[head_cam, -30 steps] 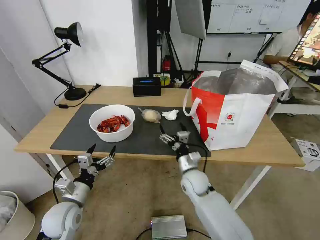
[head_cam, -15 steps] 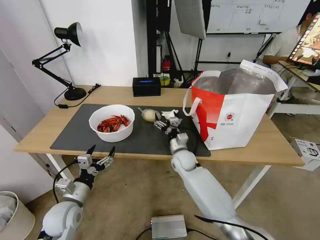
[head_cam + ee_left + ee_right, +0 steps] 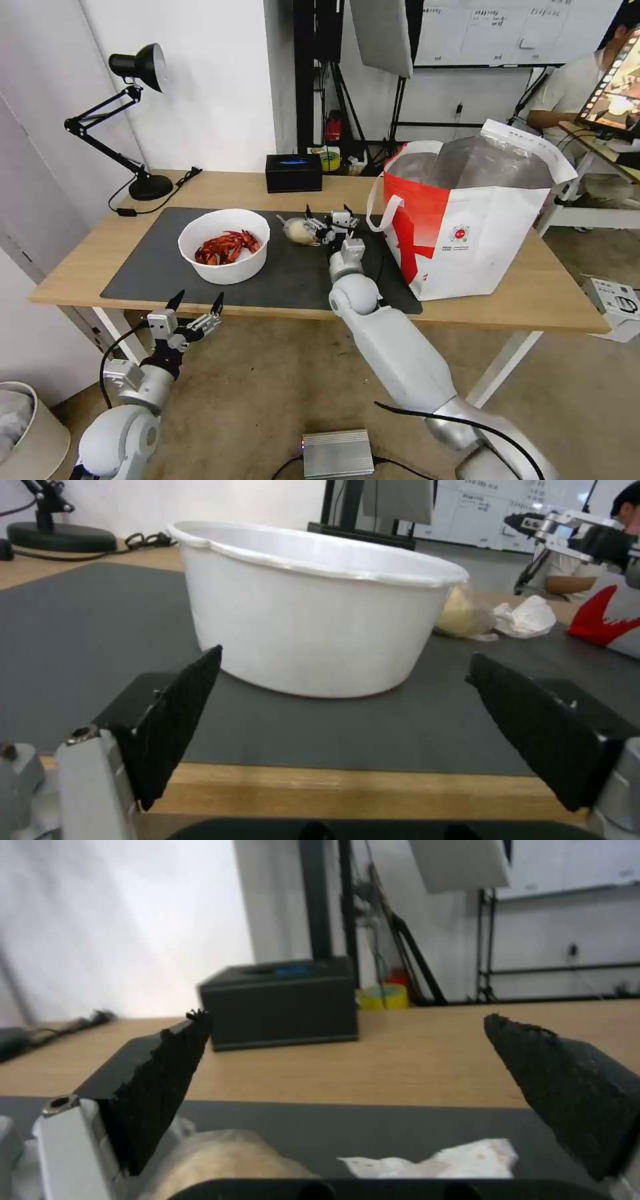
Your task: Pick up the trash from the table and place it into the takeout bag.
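Right hand point(image 3: 329, 214) spread above tissue point(image 3: 526, 616) — bag's point(image 3: 467, 227) red logo point(image 3: 459, 235) unreadable

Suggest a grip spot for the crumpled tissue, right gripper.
Pinch the crumpled white tissue at its raised top folds, coming from above. It lies low and loose on the mat, the bagged lump close beside it; the right gripper hovers there, open.

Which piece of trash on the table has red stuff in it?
The white round bowl on the dark mat. It holds red crayfish shells; the small clear bag holds a beige lump, and the crumpled tissue is white with reddish stains.
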`<state>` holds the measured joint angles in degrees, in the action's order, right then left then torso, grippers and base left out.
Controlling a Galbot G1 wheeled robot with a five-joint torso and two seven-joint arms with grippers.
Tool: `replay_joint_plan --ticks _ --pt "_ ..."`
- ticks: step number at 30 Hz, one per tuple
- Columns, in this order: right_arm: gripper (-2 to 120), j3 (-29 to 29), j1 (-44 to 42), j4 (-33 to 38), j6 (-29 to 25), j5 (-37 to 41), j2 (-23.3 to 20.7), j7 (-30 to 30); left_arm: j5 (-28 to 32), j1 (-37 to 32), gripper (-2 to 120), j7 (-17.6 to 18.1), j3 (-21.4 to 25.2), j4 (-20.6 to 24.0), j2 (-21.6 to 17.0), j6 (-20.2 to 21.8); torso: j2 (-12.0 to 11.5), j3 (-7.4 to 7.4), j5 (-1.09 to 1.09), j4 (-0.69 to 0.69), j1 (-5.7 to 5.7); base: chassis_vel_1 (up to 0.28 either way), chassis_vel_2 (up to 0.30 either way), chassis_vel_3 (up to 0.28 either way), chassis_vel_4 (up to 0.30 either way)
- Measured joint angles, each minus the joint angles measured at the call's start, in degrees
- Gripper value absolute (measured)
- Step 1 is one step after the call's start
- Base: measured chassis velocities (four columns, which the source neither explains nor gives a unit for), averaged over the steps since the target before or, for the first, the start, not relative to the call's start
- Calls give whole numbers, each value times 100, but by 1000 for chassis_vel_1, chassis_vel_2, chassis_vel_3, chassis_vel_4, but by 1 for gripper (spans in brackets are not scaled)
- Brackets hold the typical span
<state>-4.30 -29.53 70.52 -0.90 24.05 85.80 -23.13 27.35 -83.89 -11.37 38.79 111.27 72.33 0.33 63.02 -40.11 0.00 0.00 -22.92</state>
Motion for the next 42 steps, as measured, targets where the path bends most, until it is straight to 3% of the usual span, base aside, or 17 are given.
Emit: replay_joint_plan --ticks 3,5,11,18,25,38,42 --pt "100 -56 101 5 300 125 -12 -223 0 -3 100 -2 -8 6 2 3 0 0 0 0 0 0 0 0 0" --pt "100 -152 267 53 902 386 -39 -575 0 -12 100 -5 3 9 3 5 0 0 0 -1 0 0 0 0 0" --pt "100 -292 540 79 1905 959 -107 -1133 2 -44 100 -40 61 -5 3 6 0 0 0 0 0 0 0 0 0" --pt "100 -356 712 10 2644 1467 -169 -1456 9 -40 100 -91 66 -69 6 1 1 0 0 0 0 0 0 0 0" --pt "100 -318 887 -300 2845 2014 -102 -1593 9 -28 100 -103 24 -105 5 -13 1 0 0 0 0 0 0 0 0" --pt "100 -253 981 -727 2868 2038 41 -1503 9 -107 100 -139 26 -160 32 -127 1 0 0 0 1 0 0 0 0" --pt "87 -223 979 -765 2867 2039 73 -1492 9 -112 100 -140 39 -163 32 -133 1 0 0 0 1 0 0 0 0"
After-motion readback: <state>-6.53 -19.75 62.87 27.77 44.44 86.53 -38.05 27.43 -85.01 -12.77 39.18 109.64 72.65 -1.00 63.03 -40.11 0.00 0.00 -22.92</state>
